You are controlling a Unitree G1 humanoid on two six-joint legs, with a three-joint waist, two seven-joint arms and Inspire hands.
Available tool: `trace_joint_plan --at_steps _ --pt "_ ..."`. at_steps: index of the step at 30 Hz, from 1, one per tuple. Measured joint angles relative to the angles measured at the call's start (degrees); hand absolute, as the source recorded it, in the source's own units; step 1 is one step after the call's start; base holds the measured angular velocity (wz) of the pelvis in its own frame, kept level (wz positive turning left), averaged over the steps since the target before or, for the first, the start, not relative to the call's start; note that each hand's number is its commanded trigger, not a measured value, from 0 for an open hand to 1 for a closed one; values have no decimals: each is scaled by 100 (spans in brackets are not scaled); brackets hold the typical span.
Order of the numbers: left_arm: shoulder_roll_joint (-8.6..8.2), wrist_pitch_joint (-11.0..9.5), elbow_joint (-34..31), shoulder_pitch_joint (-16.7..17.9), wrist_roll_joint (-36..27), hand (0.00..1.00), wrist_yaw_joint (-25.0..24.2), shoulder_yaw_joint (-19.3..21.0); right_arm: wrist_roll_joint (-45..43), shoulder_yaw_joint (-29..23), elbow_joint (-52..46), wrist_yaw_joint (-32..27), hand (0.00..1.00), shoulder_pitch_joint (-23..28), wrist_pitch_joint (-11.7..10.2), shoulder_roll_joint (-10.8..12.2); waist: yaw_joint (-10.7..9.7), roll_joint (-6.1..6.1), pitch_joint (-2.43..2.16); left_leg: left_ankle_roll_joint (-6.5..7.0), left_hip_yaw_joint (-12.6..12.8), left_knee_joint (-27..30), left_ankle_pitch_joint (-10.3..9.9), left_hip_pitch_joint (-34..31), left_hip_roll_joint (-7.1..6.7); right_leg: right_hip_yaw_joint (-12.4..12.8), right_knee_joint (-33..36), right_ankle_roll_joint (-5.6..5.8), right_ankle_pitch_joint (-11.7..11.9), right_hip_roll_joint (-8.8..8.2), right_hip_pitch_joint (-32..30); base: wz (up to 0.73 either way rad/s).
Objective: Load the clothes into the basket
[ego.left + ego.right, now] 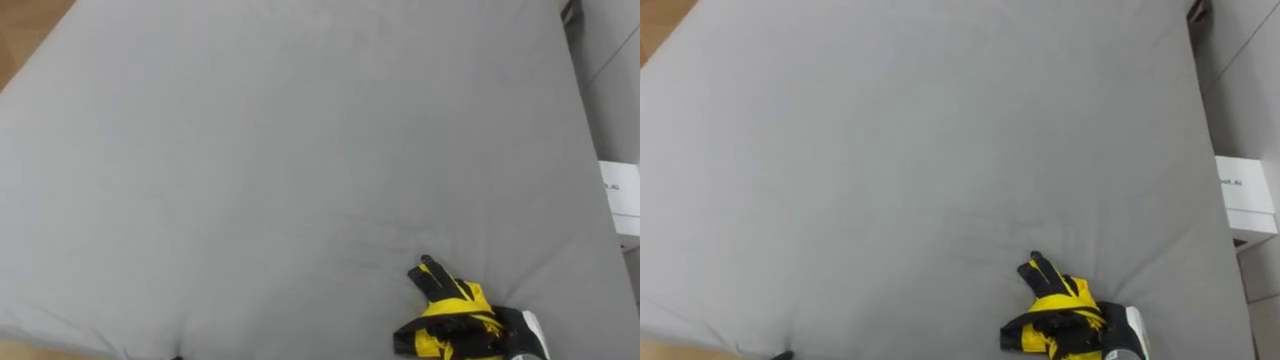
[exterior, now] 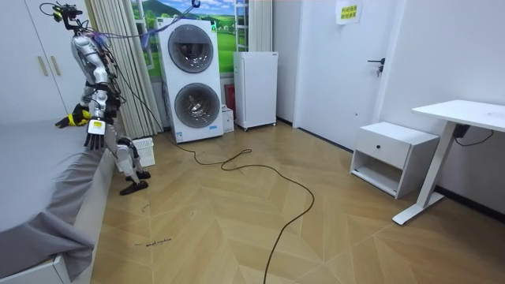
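Stands against the grey bed [image 1: 250, 150], near the curtain [image 2: 120, 67] and stacked washing machines [image 2: 193, 79]. Rests the right hand [image 1: 452, 308] on it at the near right, fingers curled nearly shut, gripping a yellow-and-black piece of clothing. Hangs the left hand [image 2: 94, 139] at the side, fingers relaxed. White basket [image 2: 144, 151] on the floor just beside the feet.

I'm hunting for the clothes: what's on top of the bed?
A yellow-and-black piece of clothing on a grey sheet, with the robot's right hand gripping it. Anything beneath the sheet is hidden.
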Motion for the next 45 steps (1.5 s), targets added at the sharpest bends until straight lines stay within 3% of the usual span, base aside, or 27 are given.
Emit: trace_joint_plan --at_steps 4,6,9,12,15,21,26,30,34,37,38,42,45 --pt "2 76 -15 21 0 0 3 22 44 -80 -183 49 100 68 123 -6 -14 -11 -1 24 136 -10 -16 128 5 215 11 11 -6 2 77 -18" --pt "1 143 20 25 0 0 11 56 41 -89 -291 53 100 165 183 -6 -20 -35 3 27 200 -20 -18 268 -7 491 10 20 -12 8 168 -15" --pt "7 192 30 39 12 0 24 126 41 -142 -569 62 100 245 301 -7 -29 -67 -2 29 295 -24 -19 390 -8 655 18 31 -19 6 190 -25" --pt "1 293 33 95 283 0 27 404 77 -646 -1376 223 100 500 307 -13 -169 -103 -11 36 490 -43 -24 512 4 802 24 45 -15 0 223 -23" --pt "10 405 43 190 396 0 15 671 248 -1150 -1591 260 100 531 320 -43 -301 -118 -12 53 609 -87 -36 708 5 971 59 58 -16 3 339 -29" --pt "105 630 87 332 399 0 12 849 484 -1757 -2090 234 100 602 359 -55 -562 -114 -9 77 919 -97 -70 924 61 1354 91 61 -18 28 366 -37" --pt "121 1011 86 410 858 0 -2 1114 715 -2255 -2481 157 100 944 371 -58 -827 -80 1 76 1100 -118 -81 1048 81 1638 108 67 -11 51 372 -27" --pt "144 1262 96 501 904 0 39 1140 1016 -2585 -2448 43 100 1060 374 -63 -993 -53 31 76 1198 -119 -81 1120 84 1923 180 63 -5 88 312 -32" --pt "147 1416 95 540 911 0 122 1157 1232 -2765 -2428 40 100 1226 394 -61 -1115 -54 55 76 1248 -121 -81 1144 108 2043 211 43 9 123 265 -21" --pt "146 1571 94 551 1107 0 93 1273 1252 -3012 -2258 58 100 1303 463 -61 -1130 -63 71 56 1503 -120 -94 1200 168 2227 214 37 12 173 255 -26" --pt "144 1613 92 559 1196 0 78 1293 1283 -3145 -2241 57 100 1338 476 -61 -1143 -21 71 0 1528 -120 -144 1195 183 2286 219 30 20 221 220 -26" --pt "147 1787 89 632 1209 0 103 1282 1399 -3378 -1822 33 100 1310 486 -61 -1314 65 55 -12 1564 -120 -161 1194 213 2470 302 13 45 279 111 -22" --pt "147 1876 92 669 1206 0 103 1282 1464 -3418 -1681 2 100 1313 497 -58 -1415 111 74 -14 1574 -120 -163 1192 238 2590 294 4 88 321 72 -27"
